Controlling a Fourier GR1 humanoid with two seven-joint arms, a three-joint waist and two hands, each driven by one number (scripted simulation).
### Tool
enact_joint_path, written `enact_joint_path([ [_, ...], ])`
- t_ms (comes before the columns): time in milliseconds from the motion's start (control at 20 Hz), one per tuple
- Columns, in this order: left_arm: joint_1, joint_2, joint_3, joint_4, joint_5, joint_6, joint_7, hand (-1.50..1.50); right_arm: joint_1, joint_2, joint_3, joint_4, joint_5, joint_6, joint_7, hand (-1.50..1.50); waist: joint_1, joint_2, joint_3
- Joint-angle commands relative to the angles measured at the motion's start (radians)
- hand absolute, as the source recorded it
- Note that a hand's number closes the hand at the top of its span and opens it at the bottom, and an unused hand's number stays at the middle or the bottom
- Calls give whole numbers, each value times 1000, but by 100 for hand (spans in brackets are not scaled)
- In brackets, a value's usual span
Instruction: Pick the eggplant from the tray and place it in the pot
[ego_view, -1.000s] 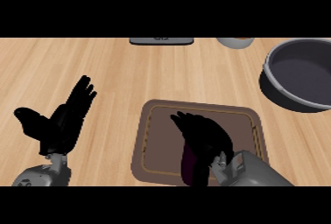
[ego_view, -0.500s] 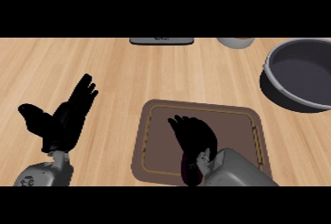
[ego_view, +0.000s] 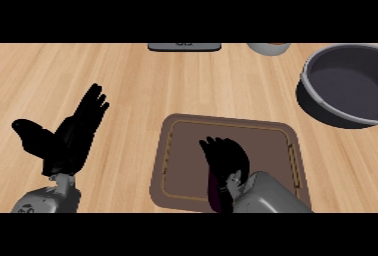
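A brown tray (ego_view: 273, 137) lies on the wooden counter at centre right. On its near half lies the dark purple eggplant (ego_view: 215, 194), and only a thin strip of it shows. My right hand (ego_view: 225, 157) covers the eggplant from above, fingers curled down over it. The eggplant still rests on the tray. The grey pot (ego_view: 343, 82) stands at the right edge, beyond the tray, and nothing shows inside it. My left hand (ego_view: 70, 137) is held open at the left, fingers up, well away from the tray.
A dark flat device (ego_view: 184, 46) and a small pale bowl (ego_view: 269, 48) sit along the counter's far edge. Bare wood stretches between the tray and the pot and across the far left.
My right hand has drawn back slightly towards me and lowered onto the eggplant, its fingers bending down over it. More of the right forearm shows. The left hand has barely moved.
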Motion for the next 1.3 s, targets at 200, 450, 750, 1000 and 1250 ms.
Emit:
enact_joint_path([
  [200,12,-43,-28,-23,-44,12,4,0,-15,59,-77,66,38,27,-140,150,2,1,0],
  [450,49,-10,31,-14,-13,-53,-43,0,30,110,-31,46,177,-28,-157,150,2,0,0],
  [750,30,-39,41,23,-20,-6,-35,0,116,-270,-315,-59,115,-107,-358,150,-51,-2,3],
  [1000,64,-13,68,-2,-24,-2,-37,0,183,-526,-632,46,15,-178,-528,150,-104,-3,9],
  [1250,34,-22,42,0,-22,-21,-37,0,263,-721,-813,265,24,-312,-827,150,-39,8,6],
])
